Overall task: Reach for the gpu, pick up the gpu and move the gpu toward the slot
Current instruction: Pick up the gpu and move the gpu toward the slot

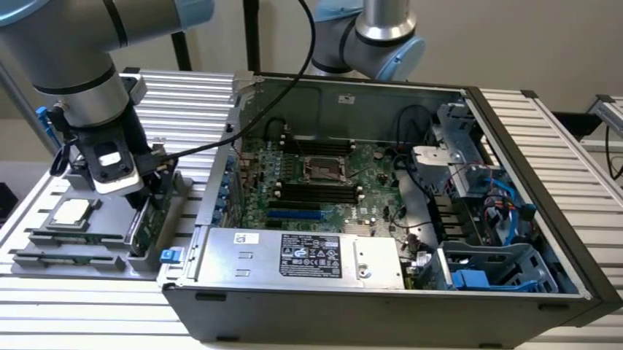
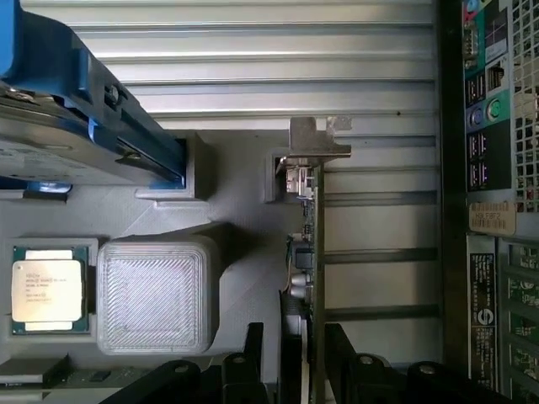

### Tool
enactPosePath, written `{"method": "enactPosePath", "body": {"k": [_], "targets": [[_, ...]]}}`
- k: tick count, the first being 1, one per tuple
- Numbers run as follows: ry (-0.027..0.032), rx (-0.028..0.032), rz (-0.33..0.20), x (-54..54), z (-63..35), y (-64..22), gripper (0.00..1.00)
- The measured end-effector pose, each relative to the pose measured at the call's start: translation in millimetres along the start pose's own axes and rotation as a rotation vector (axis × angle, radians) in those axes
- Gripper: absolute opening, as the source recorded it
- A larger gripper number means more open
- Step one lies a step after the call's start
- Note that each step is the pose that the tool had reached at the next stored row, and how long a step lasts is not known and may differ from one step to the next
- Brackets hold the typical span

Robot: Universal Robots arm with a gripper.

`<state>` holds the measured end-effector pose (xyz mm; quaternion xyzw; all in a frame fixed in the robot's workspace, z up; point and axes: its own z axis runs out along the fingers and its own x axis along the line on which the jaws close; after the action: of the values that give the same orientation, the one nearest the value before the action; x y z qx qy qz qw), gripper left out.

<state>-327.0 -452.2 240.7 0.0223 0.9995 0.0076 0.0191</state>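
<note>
Gripper [image 2: 296, 337] spread, straddling the gpu [image 2: 313, 210], card upright in gray holder [image 2: 236, 198]

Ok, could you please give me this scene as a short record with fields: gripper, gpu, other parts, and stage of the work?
gripper: open, one finger on each side of the gpu, gaps visible
gpu: upright on its edge in a slot of the gray tray, metal bracket at the end away from the gripper
other parts in tray: processor chip, drive with blue rails
computer case: open, beside the tray, motherboard exposed
stage: reach made, grasp not yet closed
</note>
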Motion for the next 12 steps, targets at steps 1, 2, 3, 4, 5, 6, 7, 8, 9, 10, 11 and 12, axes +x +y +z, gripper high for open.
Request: {"method": "enactPosePath", "body": {"k": [1, 2, 3, 4, 5, 6, 7, 8, 9, 10, 11, 12], "targets": [[0.0000, 0.0002, 0.004, 0.0, 0.0, 0.0, 0.42], [0.0000, 0.0002, 0.005, 0.0, 0.0, 0.0, 0.42], [-0.0001, 0.0002, 0.005, -0.1, 0.0, 0.0, 0.42], [-0.0001, 0.0002, 0.006, -0.1, 0.1, 0.0, 0.42], [-0.0001, 0.0002, 0.006, -0.1, 0.1, 0.0, 0.42], [-0.0001, 0.0002, 0.006, -0.2, 0.1, 0.0, 0.42], [-0.0001, 0.0003, 0.006, -0.2, 0.1, 0.0, 0.40], [-0.0001, 0.0003, 0.007, -0.3, 0.1, 0.0, 0.40], [-0.0001, 0.0003, 0.007, -0.3, 0.1, 0.0, 0.33], [-0.0001, 0.0003, 0.007, -0.4, 0.1, 0.0, 0.33], [-0.0001, 0.0003, 0.007, -0.5, 0.1, 0.0, 0.33], [-0.0001, 0.0003, 0.007, -0.5, 0.1, 0.0, 0.33]]}}
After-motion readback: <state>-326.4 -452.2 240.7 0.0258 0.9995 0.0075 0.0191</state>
